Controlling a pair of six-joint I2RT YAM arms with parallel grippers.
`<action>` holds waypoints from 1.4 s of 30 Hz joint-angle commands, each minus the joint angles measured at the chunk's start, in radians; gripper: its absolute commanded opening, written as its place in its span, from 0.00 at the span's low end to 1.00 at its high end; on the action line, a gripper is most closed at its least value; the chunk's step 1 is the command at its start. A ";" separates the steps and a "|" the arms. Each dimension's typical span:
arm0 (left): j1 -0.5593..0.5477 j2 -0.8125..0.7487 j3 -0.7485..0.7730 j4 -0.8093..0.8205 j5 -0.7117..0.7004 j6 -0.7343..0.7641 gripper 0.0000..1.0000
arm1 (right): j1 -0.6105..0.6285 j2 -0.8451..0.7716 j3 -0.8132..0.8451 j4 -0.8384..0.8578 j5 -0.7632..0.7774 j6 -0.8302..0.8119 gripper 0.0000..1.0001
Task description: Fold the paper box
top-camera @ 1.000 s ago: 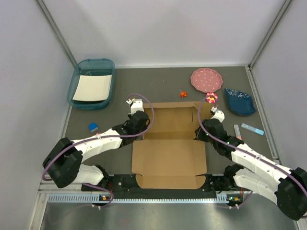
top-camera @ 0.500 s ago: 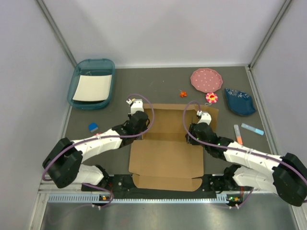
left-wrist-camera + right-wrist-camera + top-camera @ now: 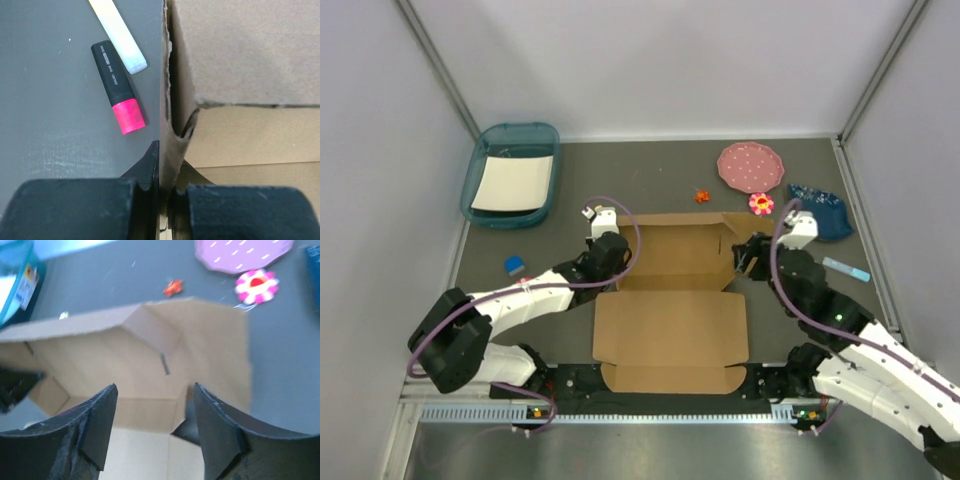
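The paper box (image 3: 670, 325) is a brown cardboard sheet lying at the table's middle, its back part folded up into low walls. My left gripper (image 3: 604, 228) is at the box's back left corner. In the left wrist view it (image 3: 167, 192) is shut on the upright left wall of the paper box (image 3: 240, 55). My right gripper (image 3: 750, 256) hovers at the box's right back corner. The right wrist view shows it (image 3: 154, 386) open, with nothing between its fingers and the paper box (image 3: 125, 355) below and ahead.
A teal tray (image 3: 510, 175) with white paper stands at the back left. A pink plate (image 3: 751, 166), a flower toy (image 3: 760, 204), a small orange piece (image 3: 701, 196) and a blue cloth (image 3: 820, 212) lie at the back right. A black-and-pink marker (image 3: 118, 87) lies left of the held wall.
My right gripper has opened and risen, staying at the box's right back corner. The box has shifted slightly. The left gripper has kept its hold.
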 commanded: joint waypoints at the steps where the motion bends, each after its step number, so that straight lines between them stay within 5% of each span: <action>1: -0.001 -0.024 -0.030 0.030 0.012 -0.022 0.00 | -0.150 -0.085 0.057 -0.058 0.141 -0.059 0.58; 7: -0.001 -0.042 -0.055 0.050 0.015 -0.009 0.00 | -0.405 -0.037 0.063 -0.052 0.056 0.062 0.28; 10: -0.001 -0.044 -0.064 0.057 0.021 -0.005 0.00 | -0.538 0.049 0.048 0.003 -0.077 0.134 0.22; 22: -0.001 -0.051 -0.086 0.100 0.022 0.011 0.00 | -0.651 0.373 -0.027 0.378 -0.526 0.147 0.36; 42: -0.001 -0.004 -0.049 0.123 0.019 0.034 0.00 | -0.651 0.252 -0.259 0.571 -0.905 0.107 0.36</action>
